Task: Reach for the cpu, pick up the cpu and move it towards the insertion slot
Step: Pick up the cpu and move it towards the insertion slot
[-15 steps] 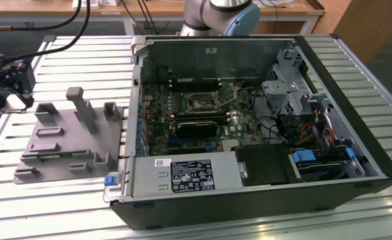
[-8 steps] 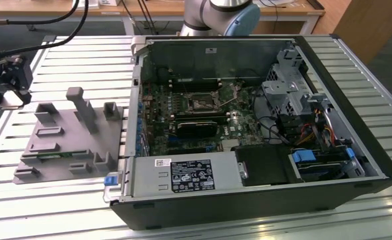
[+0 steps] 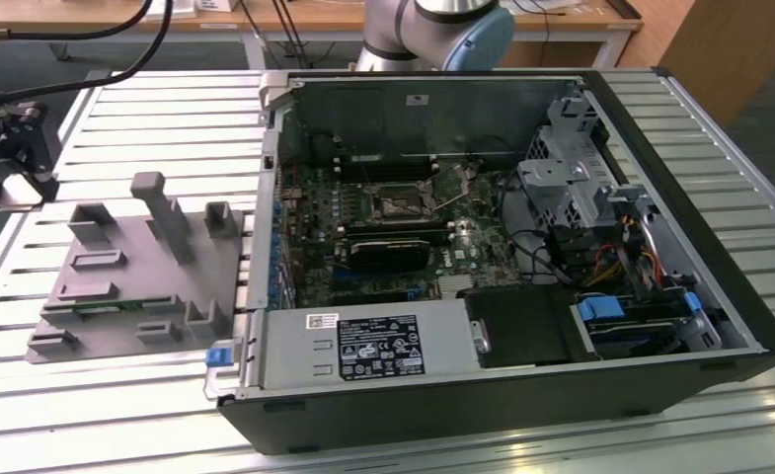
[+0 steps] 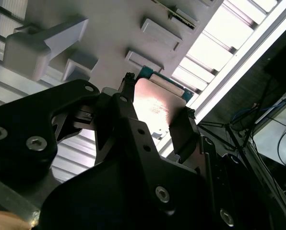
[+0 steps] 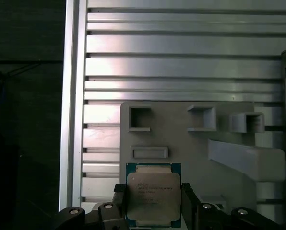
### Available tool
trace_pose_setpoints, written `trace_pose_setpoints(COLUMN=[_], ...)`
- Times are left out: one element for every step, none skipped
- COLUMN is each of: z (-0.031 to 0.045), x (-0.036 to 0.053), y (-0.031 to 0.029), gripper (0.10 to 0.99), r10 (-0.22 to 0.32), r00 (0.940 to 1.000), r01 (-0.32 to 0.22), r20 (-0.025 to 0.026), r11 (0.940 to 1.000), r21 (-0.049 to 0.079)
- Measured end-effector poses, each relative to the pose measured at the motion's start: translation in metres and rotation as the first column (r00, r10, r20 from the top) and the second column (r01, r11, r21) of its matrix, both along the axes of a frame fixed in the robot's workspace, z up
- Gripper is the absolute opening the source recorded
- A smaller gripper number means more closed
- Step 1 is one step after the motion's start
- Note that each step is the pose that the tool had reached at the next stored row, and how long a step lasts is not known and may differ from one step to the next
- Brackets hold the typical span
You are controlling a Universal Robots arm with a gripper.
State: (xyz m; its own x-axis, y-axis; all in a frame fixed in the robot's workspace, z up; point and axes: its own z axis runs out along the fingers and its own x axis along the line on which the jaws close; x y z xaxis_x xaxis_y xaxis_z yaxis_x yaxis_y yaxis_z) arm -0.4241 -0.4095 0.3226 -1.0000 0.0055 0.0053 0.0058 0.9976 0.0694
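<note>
Exterior view: the insertion slot (image 3: pixel 398 205) sits on the board inside the open computer case (image 3: pixel 493 247) on the slatted table (image 3: pixel 163 118). The tray (image 3: pixel 137 267) lies beside the case, toward the exterior view's left.

Second wrist view: the gripper (image 4: pixel 159 96) clamps the cpu (image 4: pixel 155 108) by two opposite edges.

First wrist view: the cpu (image 5: pixel 153 194), with its silvery top and green rim, is held between the fingers (image 5: pixel 188 199), over the end of the tray near the table's edge.

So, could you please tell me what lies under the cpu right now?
The grey tray on the slatted table shows past the cpu, which the gripper clamps by its sides. Whatever lies directly beneath the chip is covered.
</note>
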Motion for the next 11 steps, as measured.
trace_pose_setpoints(z=[0.0010, 0.0019, 0.0029, 0.0039, 0.0047, 0.0053, 0.0058, 0.0062, 0.0066, 0.0071, 0.0074], x=[0.0000, 0.0000, 0.0000, 0.0000, 0.0000, 0.0000, 0.0001, 0.0002, 0.0006, 0.0010, 0.0015], y=[0.0000, 0.0001, 0.0001, 0.0001, 0.0001, 0.0001, 0.0001, 0.0002, 0.0002, 0.0002, 0.0002], gripper=[0.541, 0.541, 0.541, 0.541, 0.541, 0.541, 0.541, 0.541, 0.541, 0.541, 0.541], r10=[0.000, 0.000, 0.000, 0.000, 0.000, 0.000, 0.000, 0.000, 0.000, 0.000, 0.000], r00=[1.0000, 1.0000, 1.0000, 1.0000, 1.0000, 1.0000, 1.0000, 1.0000, 1.0000, 1.0000, 1.0000], r01=[0.000, 0.000, 0.000, 0.000, 0.000, 0.000, 0.000, 0.000, 0.000, 0.000, 0.000], r20=[-0.0001, 0.0000, 0.0000, -0.0001, 0.0000, 0.0001, 0.0001, 0.0002, 0.0001, 0.0000, -0.0001], r11=[1.0000, 1.0000, 1.0000, 1.0000, 1.0000, 1.0000, 1.0000, 1.0000, 1.0000, 1.0000, 1.0000], r21=[0.000, 0.000, 0.000, 0.000, 0.000, 0.000, 0.000, 0.000, 0.000, 0.000, 0.000])
